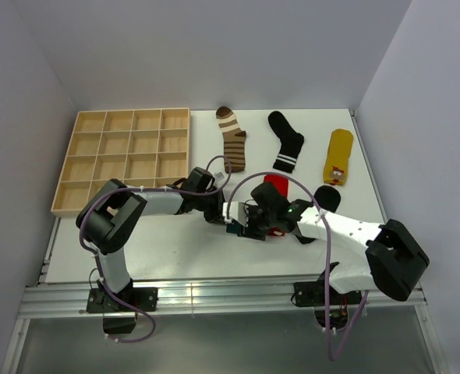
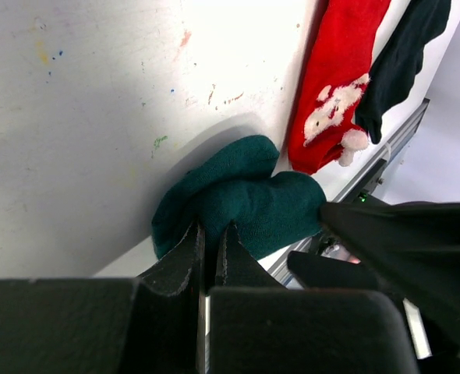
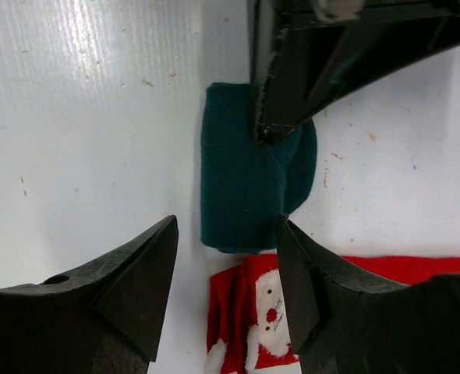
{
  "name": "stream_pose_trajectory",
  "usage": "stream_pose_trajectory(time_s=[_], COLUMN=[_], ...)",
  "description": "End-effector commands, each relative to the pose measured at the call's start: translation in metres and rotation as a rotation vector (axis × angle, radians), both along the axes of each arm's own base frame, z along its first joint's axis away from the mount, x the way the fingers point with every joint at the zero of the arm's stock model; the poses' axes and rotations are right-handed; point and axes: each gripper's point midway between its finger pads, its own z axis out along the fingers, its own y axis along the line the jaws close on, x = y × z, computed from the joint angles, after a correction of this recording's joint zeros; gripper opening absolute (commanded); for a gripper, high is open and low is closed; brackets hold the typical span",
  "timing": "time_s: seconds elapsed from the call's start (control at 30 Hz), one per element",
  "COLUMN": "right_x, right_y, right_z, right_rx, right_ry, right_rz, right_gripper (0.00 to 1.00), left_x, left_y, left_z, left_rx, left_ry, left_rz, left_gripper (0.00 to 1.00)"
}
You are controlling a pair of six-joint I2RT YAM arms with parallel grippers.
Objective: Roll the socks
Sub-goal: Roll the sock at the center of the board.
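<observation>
Three socks, a brown-striped sock [image 1: 231, 139], a black banded sock [image 1: 287, 141] and a yellow sock [image 1: 338, 157], lie across the upper middle of the top view, right of a wooden tray [image 1: 125, 156], while both arms meet at centre over a teal sock [image 1: 275, 183]. In the left wrist view, the left gripper [image 2: 211, 238] at bottom centre has its fingers pinched together on the edge of the folded teal sock [image 2: 245, 199]. In the right wrist view, the right gripper [image 3: 226, 230] stands spread wide at the bottom, holding nothing, with the teal sock at centre.
</observation>
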Motion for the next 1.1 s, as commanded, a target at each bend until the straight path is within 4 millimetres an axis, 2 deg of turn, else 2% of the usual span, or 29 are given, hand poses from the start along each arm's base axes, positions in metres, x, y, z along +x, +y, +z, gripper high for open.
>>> stream_pose_trajectory(time_s=[0.0, 0.23, 0.5, 0.67, 0.9, 1.0, 1.07], right_x=[0.003, 0.001, 0.01, 0.012, 0.012, 0.01, 0.008], right_y=[0.005, 0.004, 0.006, 0.005, -0.004, -0.006, -0.007], right_z=[0.001, -0.014, -0.022, -0.033, -0.051, -0.051, -0.051], right_rx=[-0.005, -0.065, -0.104, -0.138, -0.197, -0.202, -0.205], right_ry=[-0.057, -0.061, -0.074, -0.054, -0.036, -0.031, -0.018], right_rz=[0.022, 0.04, 0.036, 0.027, 0.022, 0.023, 0.023], right_gripper=[0.61, 0.61, 0.59, 0.54, 0.33, 0.22, 0.14], left_x=[-0.019, -0.018, -0.017, -0.018, -0.013, -0.008, -0.003], left_y=[0.026, 0.025, 0.025, 0.025, 0.029, 0.032, 0.033], left_z=[-0.045, -0.043, -0.042, -0.041, -0.038, -0.038, -0.034], left_rx=[0.161, 0.16, 0.153, 0.149, 0.165, 0.184, 0.181], left_ry=[0.098, 0.096, 0.098, 0.104, 0.074, 0.039, 0.012], left_rz=[0.019, 0.017, 0.012, 0.009, 0.007, 0.017, 0.023], left_gripper=[0.0, 0.0, 0.0, 0.04, 0.16, 0.3, 0.34])
